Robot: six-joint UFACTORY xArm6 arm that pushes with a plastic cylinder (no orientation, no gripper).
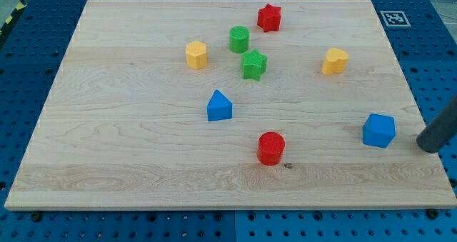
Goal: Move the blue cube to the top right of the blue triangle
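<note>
The blue cube [378,130] sits near the board's right edge, toward the view's lower right. The blue triangle [219,106] lies near the middle of the board, well to the cube's left and slightly higher. My tip [428,146] is the lower end of the dark rod entering from the view's right edge. It rests just right of the blue cube and slightly lower, with a small gap between them.
A red cylinder [270,148] lies below and right of the triangle. A green star [253,64], a green cylinder [239,39], a red star [269,17], a yellow hexagon [196,55] and a yellow block [334,61] lie toward the view's top. The wooden board [107,142] rests on a blue perforated table.
</note>
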